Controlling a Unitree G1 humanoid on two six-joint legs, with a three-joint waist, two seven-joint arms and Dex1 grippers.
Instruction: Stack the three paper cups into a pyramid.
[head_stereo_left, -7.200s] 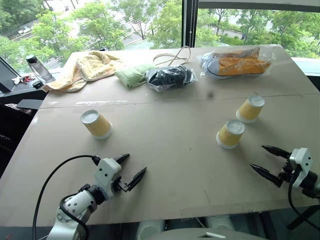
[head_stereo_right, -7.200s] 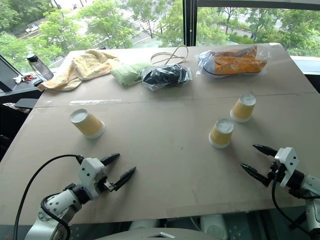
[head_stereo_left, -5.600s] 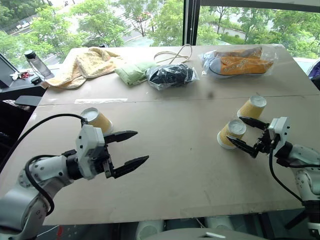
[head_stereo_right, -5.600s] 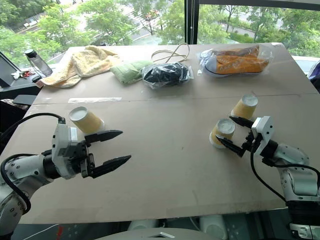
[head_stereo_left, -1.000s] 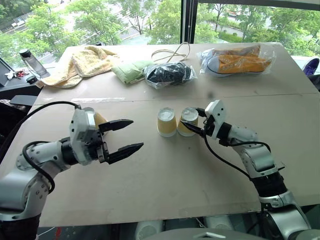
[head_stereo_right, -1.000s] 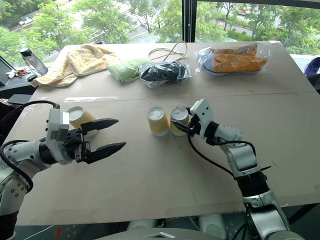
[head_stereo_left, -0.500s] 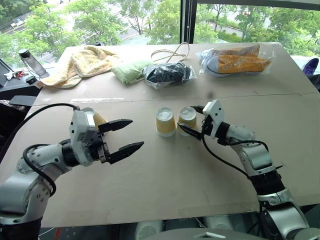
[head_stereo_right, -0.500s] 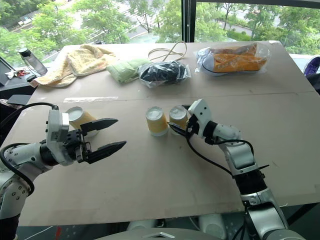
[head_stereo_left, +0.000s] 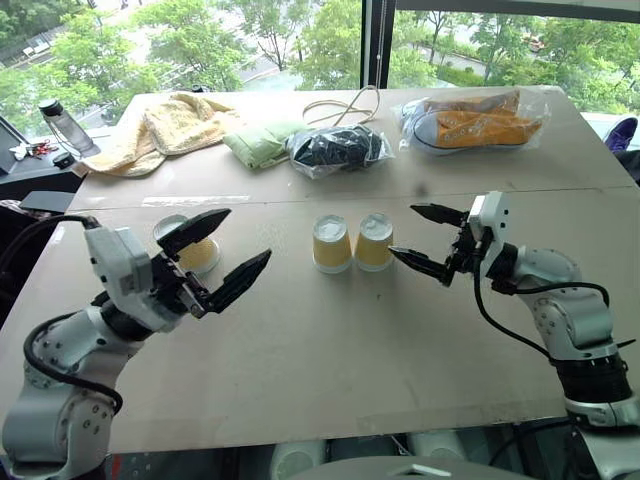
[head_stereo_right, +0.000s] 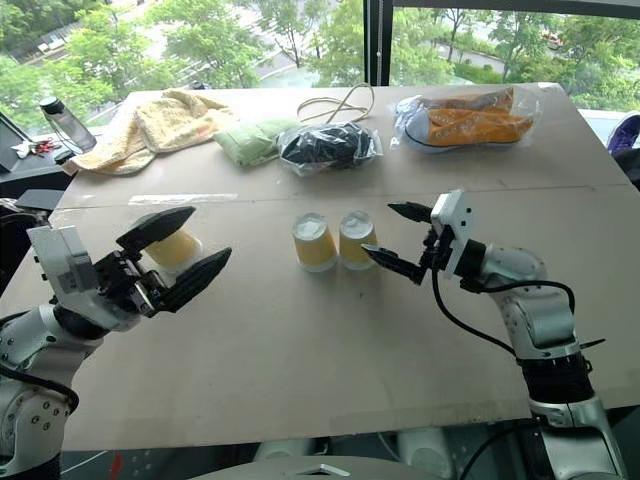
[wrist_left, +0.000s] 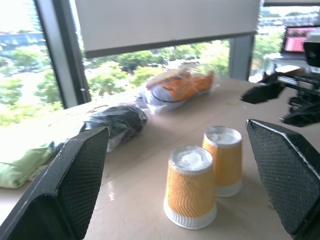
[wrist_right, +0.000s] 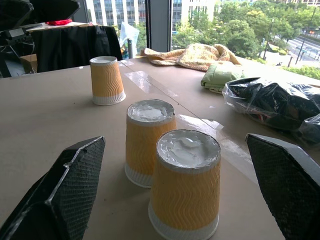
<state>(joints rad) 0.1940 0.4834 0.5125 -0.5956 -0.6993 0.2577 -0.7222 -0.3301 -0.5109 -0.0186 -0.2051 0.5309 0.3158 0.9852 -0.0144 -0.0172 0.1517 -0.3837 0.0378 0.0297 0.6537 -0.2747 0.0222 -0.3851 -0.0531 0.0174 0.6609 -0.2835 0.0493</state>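
Two cups (head_stereo_left: 351, 243) stand upside down, side by side and touching, mid-bench (head_stereo_left: 330, 340); the third cup (head_stereo_left: 190, 247) sits well to the left, just behind the left end effector (head_stereo_left: 218, 252). Both it and the right end effector (head_stereo_left: 427, 238) are wide open and empty. I'd have the left one pinch that cup mid-wall, gently, then set it level over the seam.

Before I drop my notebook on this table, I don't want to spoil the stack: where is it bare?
Bare board lies along the near edge of the brown table, in front of the two upside-down yellow-orange paper cups, and right of the right gripper. The far strip is crowded: yellow towel, green cloth, black bagged bundle, bagged orange shoes.
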